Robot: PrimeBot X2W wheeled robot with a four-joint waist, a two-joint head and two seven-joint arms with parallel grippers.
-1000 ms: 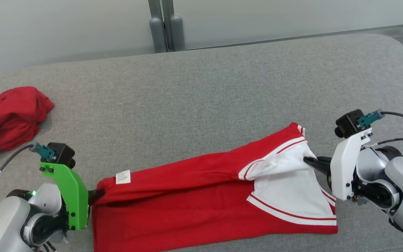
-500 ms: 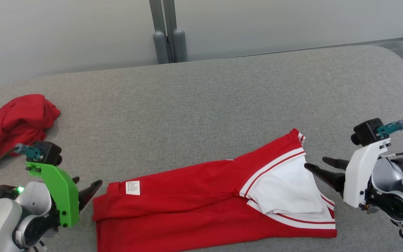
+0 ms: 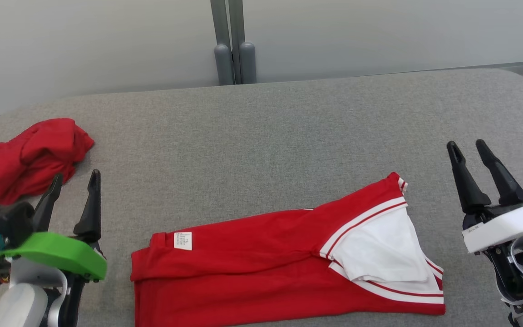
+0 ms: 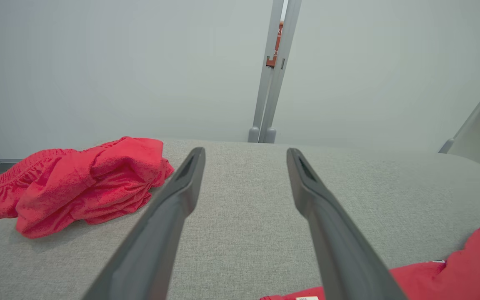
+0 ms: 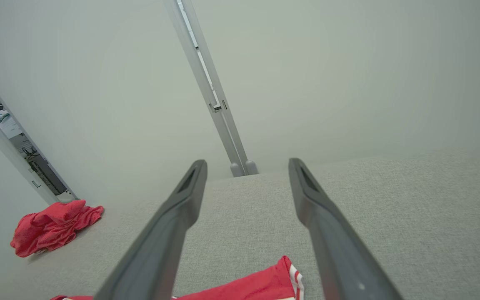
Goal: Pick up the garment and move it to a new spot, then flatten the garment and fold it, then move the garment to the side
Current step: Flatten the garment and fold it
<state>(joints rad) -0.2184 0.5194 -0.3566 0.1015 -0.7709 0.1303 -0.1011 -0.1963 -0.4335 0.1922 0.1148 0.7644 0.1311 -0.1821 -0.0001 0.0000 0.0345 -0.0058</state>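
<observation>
The garment point(image 3: 261, 263), red with white panels and red-striped trim, lies folded lengthwise near the front edge of the grey table point(image 3: 266, 136). A white label sits at its left end. Its corners show in the left wrist view point(image 4: 461, 271) and the right wrist view point(image 5: 261, 283). My left gripper point(image 3: 76, 177) stands open to the left of the garment, fingers pointing away, nothing between them. My right gripper point(image 3: 466, 147) stands open to the right of it, also empty. Both are clear of the cloth.
A crumpled red garment point(image 3: 25, 159) lies at the table's far left, also seen in the left wrist view point(image 4: 81, 183) and the right wrist view point(image 5: 52, 227). A grey post point(image 3: 234, 54) stands behind the table against a pale wall.
Both grippers have let go of the garment's ends, opened, and swung back to point forward. The garment now lies flat on the table. The head camera has tilted, shifting the picture.
</observation>
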